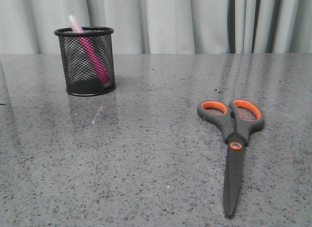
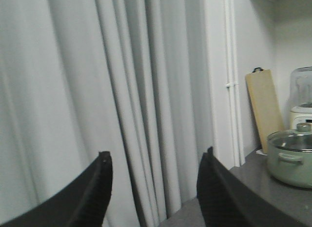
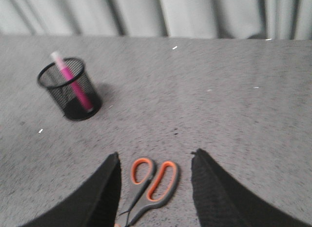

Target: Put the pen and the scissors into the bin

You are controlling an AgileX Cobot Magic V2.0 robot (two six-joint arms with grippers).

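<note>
1 pen point(image 1: 92, 53) in 1 bin point(image 1: 87, 61); 1 scissors point(image 1: 234, 144) on table point(image 1: 146, 163).

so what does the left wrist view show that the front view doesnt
Only the left wrist view shows the left hand, open and empty, plus a green pot, a wooden board and a white appliance on a counter. Only the front view shows the pen standing tilted in the bin, and the scissors lying flat on the table, apart from the bin. Both show the grey curtain.
</note>
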